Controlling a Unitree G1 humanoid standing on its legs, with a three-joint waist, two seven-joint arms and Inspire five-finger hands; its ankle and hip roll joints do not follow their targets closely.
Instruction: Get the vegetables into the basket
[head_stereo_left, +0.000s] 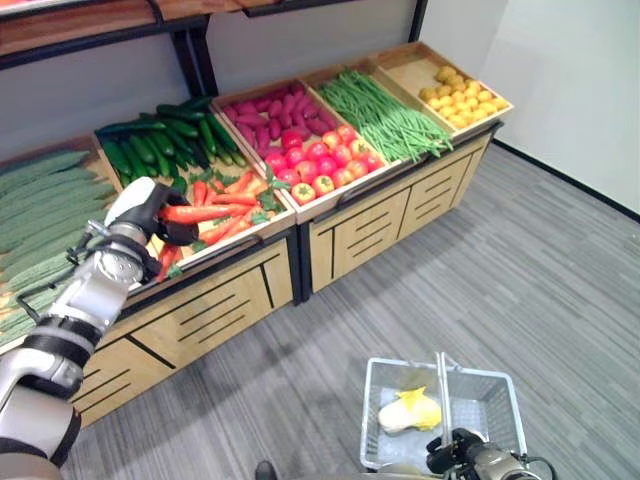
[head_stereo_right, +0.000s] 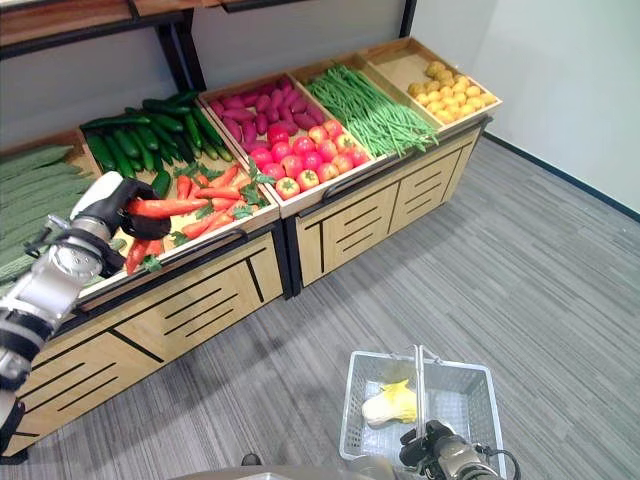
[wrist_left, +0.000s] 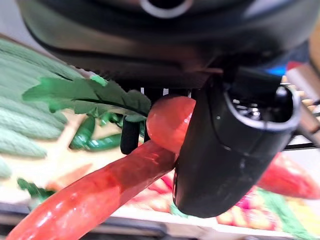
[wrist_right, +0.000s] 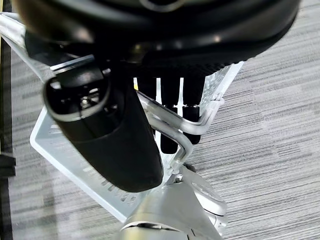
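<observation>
My left hand (head_stereo_left: 150, 212) is shut on two orange-red carrots (head_stereo_left: 205, 213) and holds them just above the carrot bin (head_stereo_left: 235, 205) of the wooden produce stand. In the left wrist view the carrots run under the thumb (wrist_left: 225, 150), with their green leaves (wrist_left: 85, 95) beside them. My right hand (head_stereo_left: 460, 452) is shut on the handle (wrist_right: 170, 127) of a light grey plastic basket (head_stereo_left: 500, 400) low in front of me. A pale yellow-white vegetable (head_stereo_left: 410, 412) lies inside the basket.
The stand holds bins of cucumbers (head_stereo_left: 165, 140), ridged green gourds (head_stereo_left: 40, 215), magenta roots (head_stereo_left: 275, 110), tomatoes (head_stereo_left: 320, 160), green beans (head_stereo_left: 385, 115) and yellow fruit (head_stereo_left: 460, 100). A dark shelf (head_stereo_left: 120, 30) runs above it. Grey carpet (head_stereo_left: 500, 270) stretches to the right.
</observation>
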